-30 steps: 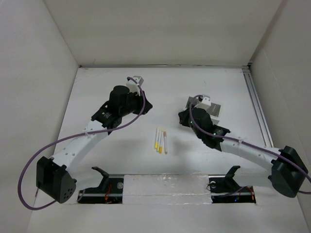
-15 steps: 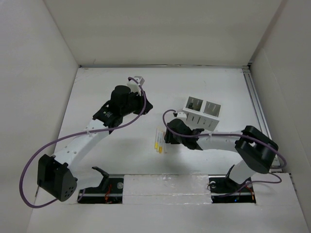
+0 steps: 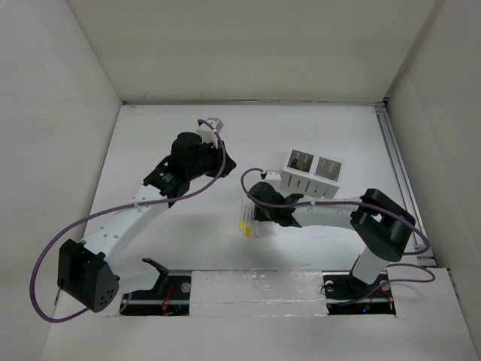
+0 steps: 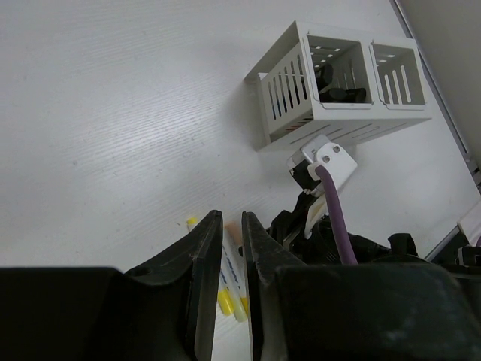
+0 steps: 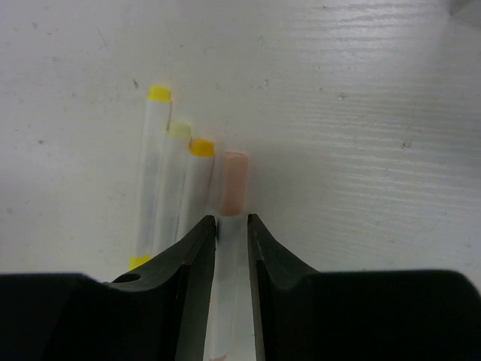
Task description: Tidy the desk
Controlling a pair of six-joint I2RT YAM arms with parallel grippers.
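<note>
Nearest, my right hand (image 5: 231,223) is closing on the pink-capped pen (image 5: 234,177), which lies beside the yellow-capped pens (image 5: 197,188) on the worktop (image 3: 301,135), just short of the holder (image 3: 307,183), likely its destination. Beyond and left of the holder, my left hand (image 4: 230,226) hangs slightly open and empty, keeping clear.

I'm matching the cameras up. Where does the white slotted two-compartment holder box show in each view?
Top external: the white slotted two-compartment holder box sits right of centre.
Left wrist: upper right.
Right wrist: not in it.
Shared landmark: the yellow-capped white pens, seen in all three.
</note>
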